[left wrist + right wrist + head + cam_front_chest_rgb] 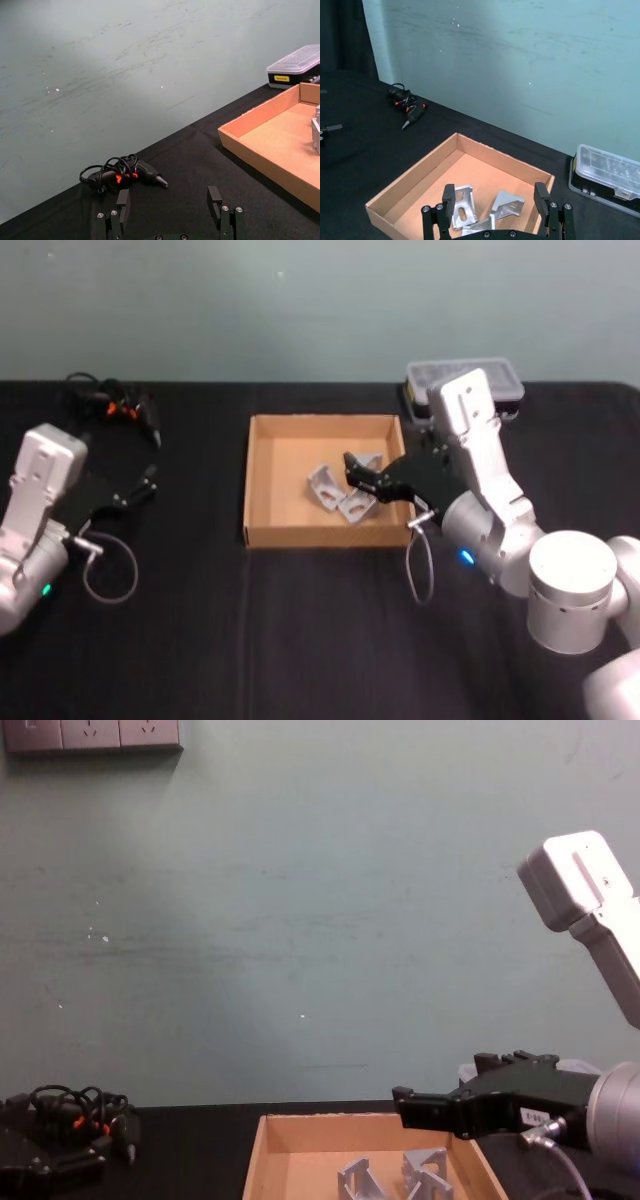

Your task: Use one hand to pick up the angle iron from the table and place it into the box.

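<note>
Black bench (300,640), centre: tan box (262,480) holding grey angle irons (340,495); right gripper (352,472) above them, fingers (448,196) spread and empty; left gripper (150,480) parked far left, fingers (123,201) likewise apart, empty.

The tan cardboard box (262,480) is sitting open near the back middle of the black table (300,630). Three silvery angle irons (342,492) are lying bunched together inside it, toward its right half, some tipped up on their edges and touching each other.
</note>
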Available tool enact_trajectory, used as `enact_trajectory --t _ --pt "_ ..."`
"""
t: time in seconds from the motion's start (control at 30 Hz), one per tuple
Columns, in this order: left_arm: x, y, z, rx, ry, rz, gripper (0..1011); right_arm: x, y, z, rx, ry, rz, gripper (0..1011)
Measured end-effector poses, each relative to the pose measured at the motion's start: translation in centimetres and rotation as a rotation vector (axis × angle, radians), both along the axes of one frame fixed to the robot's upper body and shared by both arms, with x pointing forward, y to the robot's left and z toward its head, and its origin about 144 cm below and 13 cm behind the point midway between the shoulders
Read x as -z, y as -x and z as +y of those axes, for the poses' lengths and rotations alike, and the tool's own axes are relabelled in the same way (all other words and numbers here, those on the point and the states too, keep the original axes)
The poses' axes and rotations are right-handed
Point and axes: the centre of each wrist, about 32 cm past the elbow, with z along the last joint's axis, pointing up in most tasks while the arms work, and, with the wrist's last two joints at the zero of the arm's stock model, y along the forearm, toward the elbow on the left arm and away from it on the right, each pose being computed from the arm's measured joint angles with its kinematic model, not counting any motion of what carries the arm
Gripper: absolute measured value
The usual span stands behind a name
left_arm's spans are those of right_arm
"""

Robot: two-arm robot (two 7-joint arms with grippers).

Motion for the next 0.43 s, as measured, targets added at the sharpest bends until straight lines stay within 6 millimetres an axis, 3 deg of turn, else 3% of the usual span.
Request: enact_trajectory --t 0.43 --pt "0.00 0.00 0.00 0.000 0.000 0.000 1011 -0.18 -0.12 -0.03 -0.005 0.000 0.009 1004"
